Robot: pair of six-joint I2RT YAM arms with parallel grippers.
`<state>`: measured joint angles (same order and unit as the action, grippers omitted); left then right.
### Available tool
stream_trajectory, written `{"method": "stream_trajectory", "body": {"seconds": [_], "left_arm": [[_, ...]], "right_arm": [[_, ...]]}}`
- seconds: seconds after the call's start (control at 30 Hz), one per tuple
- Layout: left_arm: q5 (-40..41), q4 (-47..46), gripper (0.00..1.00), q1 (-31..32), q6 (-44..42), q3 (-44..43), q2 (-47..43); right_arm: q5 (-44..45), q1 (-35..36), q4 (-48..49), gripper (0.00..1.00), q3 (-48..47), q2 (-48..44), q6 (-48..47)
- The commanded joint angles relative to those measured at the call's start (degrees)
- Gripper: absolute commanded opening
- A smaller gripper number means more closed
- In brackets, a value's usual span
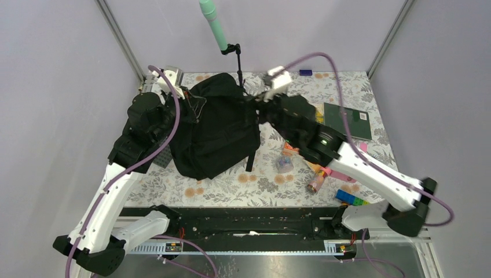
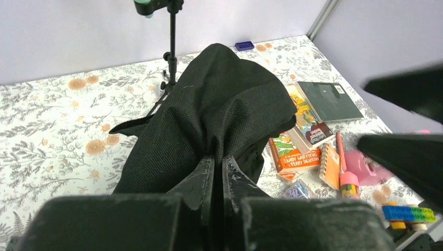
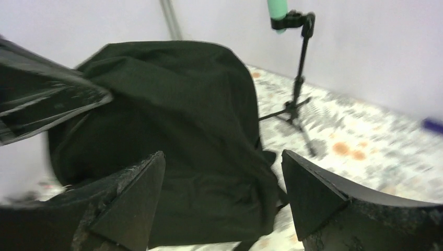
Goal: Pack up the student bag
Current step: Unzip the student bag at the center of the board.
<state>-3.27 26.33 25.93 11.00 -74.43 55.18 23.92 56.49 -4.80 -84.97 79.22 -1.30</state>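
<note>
The student bag (image 1: pixel 217 124) is a large black fabric backpack held upright by its top over the left-centre of the floral table. My left gripper (image 1: pixel 184 106) is at its upper left edge, shut on a fold of the bag's fabric (image 2: pixel 219 130), which runs up between the fingers (image 2: pixel 201 180). My right gripper (image 1: pixel 255 104) is open and empty at the bag's upper right edge. In the right wrist view the bag (image 3: pixel 177 130) fills the space between and beyond the spread fingers (image 3: pixel 130 193).
A thin black tripod stand (image 1: pixel 238 61) with a green tube stands behind the bag. Books (image 2: pixel 295 149), a green notebook (image 1: pixel 346 120), an orange notepad (image 2: pixel 330 164), pencil, pink item (image 2: pixel 365 164), paper clips and coloured bricks (image 1: pixel 351 198) lie right of the bag.
</note>
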Motion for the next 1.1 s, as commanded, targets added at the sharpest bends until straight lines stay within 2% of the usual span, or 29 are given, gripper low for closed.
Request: {"method": "stream_trajectory", "body": {"seconds": [0.0,0.13,0.27,0.37,0.43,0.6,0.87,1.0,1.07], "left_arm": [[4.7,-1.1,0.00,0.3,6.3,-3.2,0.1],[1.3,0.3,0.00,0.3,7.0,-5.0,1.9],[-0.3,2.5,0.00,0.3,7.0,-7.1,3.3],[0.1,4.4,0.00,0.2,7.3,-8.1,3.6],[0.6,5.1,0.00,0.3,8.0,-8.3,3.7],[-0.2,5.9,0.00,0.2,9.6,-8.7,3.9],[-1.1,6.6,0.00,0.2,9.9,-8.8,4.3],[-1.1,6.9,0.00,0.3,9.8,-8.9,4.4],[-1.1,7.0,0.00,0.2,9.8,-9.0,4.4]], "right_arm": [[-5.2,-0.3,7.8,0.88,10.8,-12.4,28.0],[-11.9,0.0,16.0,0.85,18.0,-13.7,42.0],[-14.0,1.8,23.8,0.85,20.2,-11.2,46.8],[-15.6,2.6,26.1,0.84,18.8,-8.3,47.4],[-17.1,2.8,27.3,0.79,17.6,-5.9,47.7],[-19.9,3.0,29.5,0.72,14.5,-0.7,44.6],[-22.2,3.2,29.2,0.66,8.6,5.5,42.8],[-22.0,3.2,27.7,0.59,5.8,7.7,41.5],[-21.2,3.2,26.2,0.51,4.9,8.4,41.0]]}}
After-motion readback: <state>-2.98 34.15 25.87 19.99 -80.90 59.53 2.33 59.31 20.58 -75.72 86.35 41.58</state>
